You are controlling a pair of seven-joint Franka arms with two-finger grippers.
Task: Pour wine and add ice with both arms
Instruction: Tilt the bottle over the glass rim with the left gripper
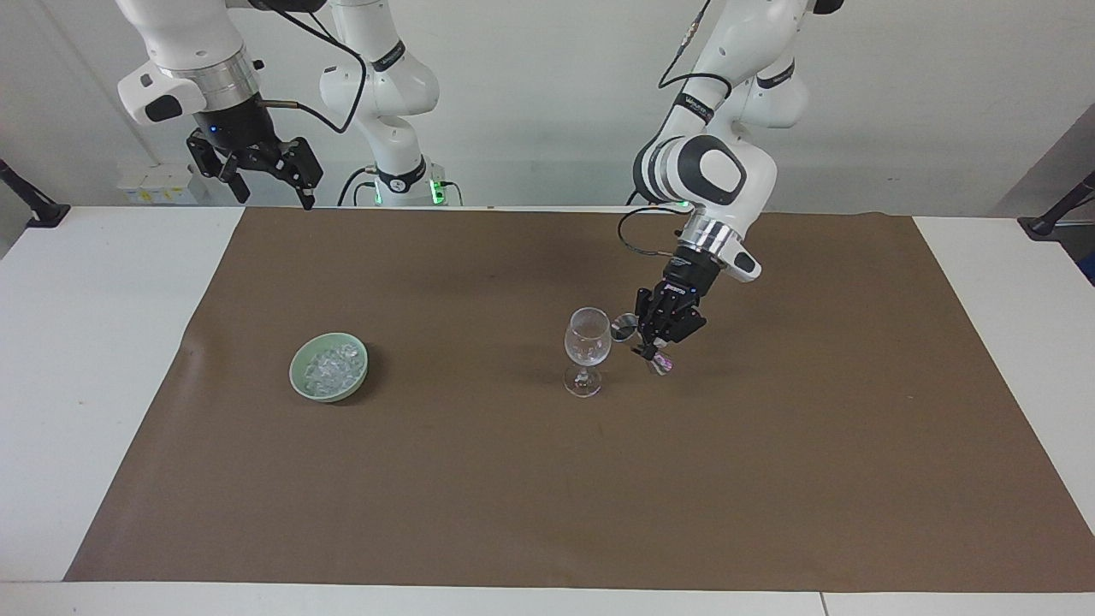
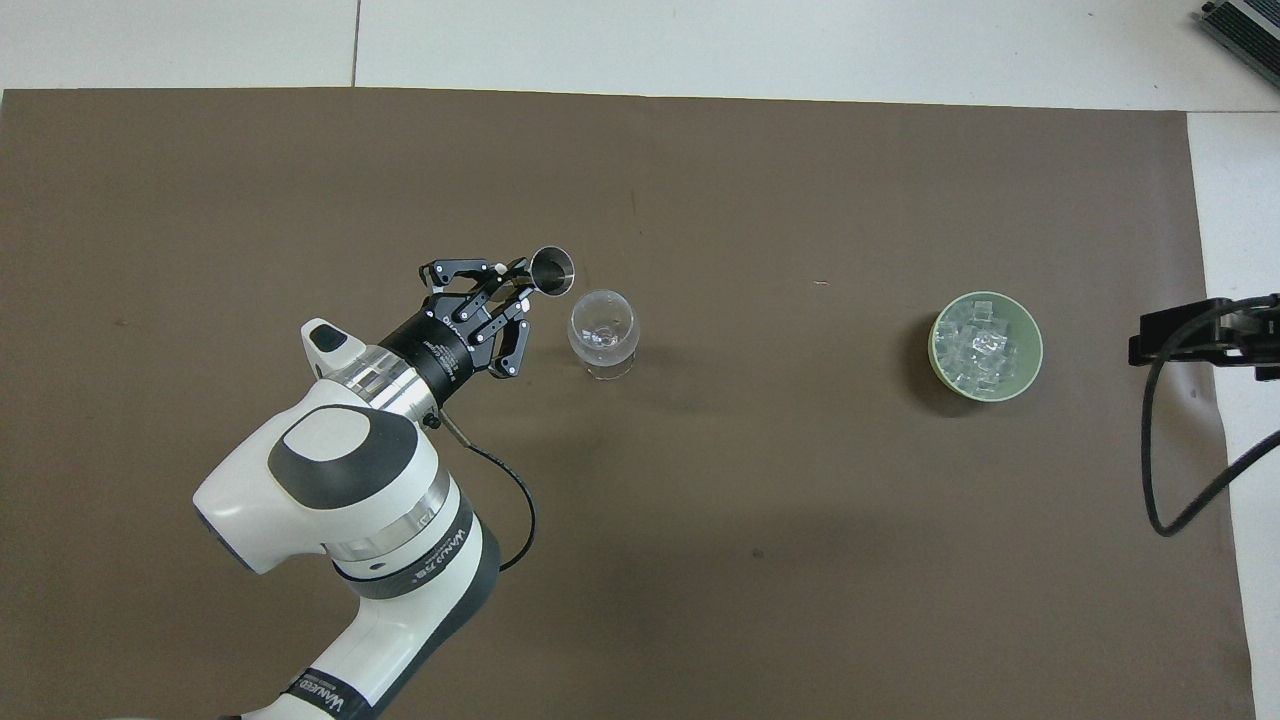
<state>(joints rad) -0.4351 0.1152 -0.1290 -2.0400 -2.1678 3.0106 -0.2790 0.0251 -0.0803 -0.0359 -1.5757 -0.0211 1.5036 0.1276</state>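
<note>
Overhead view: green bowl (image 2: 1032, 352) holds ice (image 2: 978, 347); left gripper (image 1: 648, 348) jaws grasp jigger (image 2: 551, 272) beside wine glass (image 1: 587, 342); right gripper (image 1: 275, 186) jaws released.

A shiny metal jigger (image 2: 551, 271) is glinting in the matt black left claw (image 2: 505, 295). The wine glass (image 1: 587, 348) is gleaming clear and smooth. Glassy ice (image 2: 978, 343) is sparkling in a glossy pale-green bowl (image 2: 1033, 345). Matt brown paper sheet (image 1: 513, 479) is covering the smooth white bench (image 1: 94, 342).

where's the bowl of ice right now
The green bowl of ice sits on the brown mat toward the right arm's end of the table, well apart from the wine glass and about as far from the robots.
</note>
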